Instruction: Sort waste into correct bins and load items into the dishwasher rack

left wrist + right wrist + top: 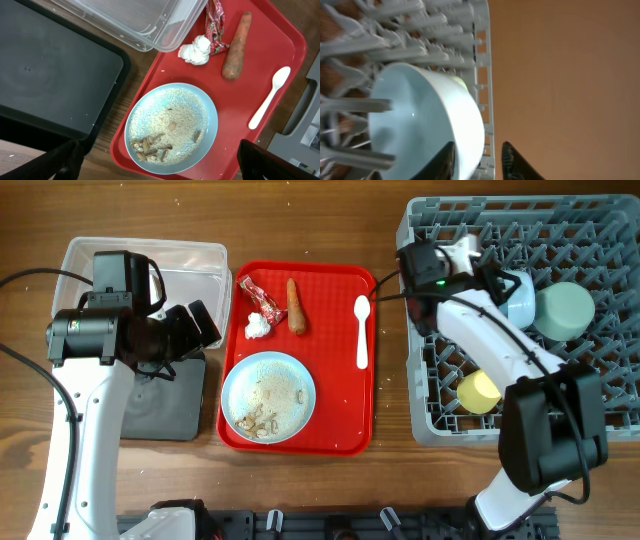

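Note:
A light blue plate (268, 395) with pale food scraps (150, 146) sits on the red tray (345, 410), also in the left wrist view (172, 127). Behind it lie a carrot (296, 305), a red-and-white wrapper (258, 293), a white tissue (257, 326) and a white spoon (362, 330). My left gripper (200, 325) is open and empty, hovering to the left of the plate. My right gripper (500, 285) is in the grey rack (420, 380). It is open and straddles the wall of the light blue bowl (430, 120) there.
The clear tub (190, 255) and the black tray (165, 405) lie left of the red tray, under my left arm. A pale green bowl (566, 310) and a yellow-green cup (478, 392) sit in the rack.

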